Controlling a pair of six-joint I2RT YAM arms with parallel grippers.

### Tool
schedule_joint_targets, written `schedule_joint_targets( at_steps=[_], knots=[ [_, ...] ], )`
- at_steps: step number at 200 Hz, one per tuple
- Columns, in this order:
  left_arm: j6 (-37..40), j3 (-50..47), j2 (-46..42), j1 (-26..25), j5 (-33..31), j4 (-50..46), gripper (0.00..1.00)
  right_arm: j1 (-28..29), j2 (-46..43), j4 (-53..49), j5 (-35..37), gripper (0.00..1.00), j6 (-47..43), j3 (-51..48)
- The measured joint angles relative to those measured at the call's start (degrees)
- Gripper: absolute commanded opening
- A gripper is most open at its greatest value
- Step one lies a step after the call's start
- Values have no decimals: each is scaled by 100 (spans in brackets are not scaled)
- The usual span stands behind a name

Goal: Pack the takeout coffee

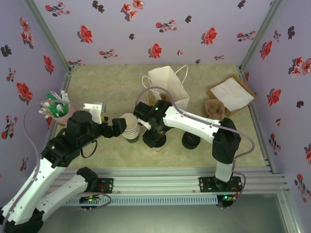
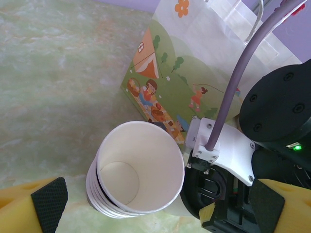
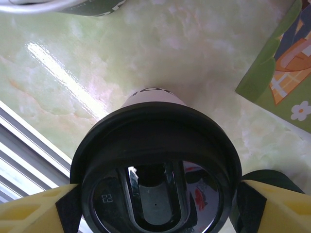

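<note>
Floral walls (image 1: 194, 14), pale marbled table (image 1: 112, 82); left jaws wide, right jaws flank takeout coffee (image 3: 155, 160), grip unclear.

On the bench (image 1: 112, 80), seen from above, the paper bag (image 1: 167, 85) stands upright toward 12 o'clock. At the bag's 7 o'clock stands the stack of open cups (image 1: 130, 127), between the fingers of the left hand (image 2: 157, 204) and apart from both. The takeout coffee (image 3: 155, 145) stands at that stack's 3 o'clock, before the bag, between the fingers of the right hand (image 3: 158, 208); contact cannot be told. The stack of lids (image 1: 190, 141) sits at the coffee's 3 o'clock. A carrier (image 1: 214, 108) lies at the bag's 4 o'clock. Behind it, at 1 o'clock, a board (image 1: 210, 92) bears a sheet (image 1: 231, 93). A holder of sticks (image 1: 56, 109) stands at the bench's 9 o'clock edge.
</note>
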Motion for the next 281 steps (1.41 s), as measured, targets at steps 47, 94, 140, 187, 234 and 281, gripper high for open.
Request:
schedule_joint_targets(
  at_steps=[47,94,140,187,234,281],
  knots=[
    [17,0,0,0,-2,2,99,-9,0,57,-90,79,4,-96],
    [17,0,0,0,-2,17,99,-9,0,79,-94,74,22,-111],
    [15,0,44,0,-111,15,99,-9,-28,74,-94,71,85,-111],
    [4,105,632,221,-363,26,99,13,-251,-61,-94,70,308,-109],
    [-129,780,1738,1202,-105,363,98,94,-861,-498,-94,69,612,195],
    [-205,1884,3580,2072,629,1169,95,120,-1368,-1060,-87,69,820,1088]
  ],
)
